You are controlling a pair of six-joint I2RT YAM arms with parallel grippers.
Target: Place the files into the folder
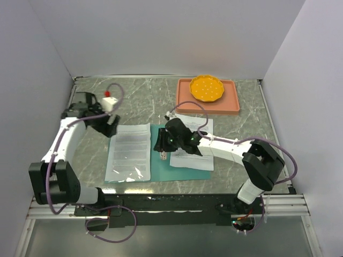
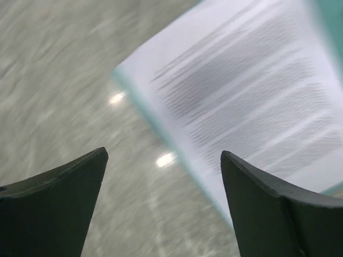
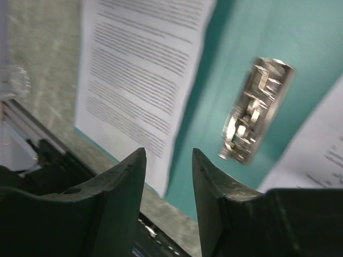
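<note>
Jaws of left gripper (image 2: 163, 155) wide apart above worktop (image 2: 53, 80) by a sheet corner, right gripper (image 3: 169, 152) jaws partly apart, empty, over folder (image 1: 182, 172) near clip (image 3: 254, 110), files (image 1: 128, 152) flat on folder either side of clip

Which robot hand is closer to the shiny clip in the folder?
Right. The right gripper hovers just above the clip in the middle of the folder; the left gripper is past its far left corner.
</note>
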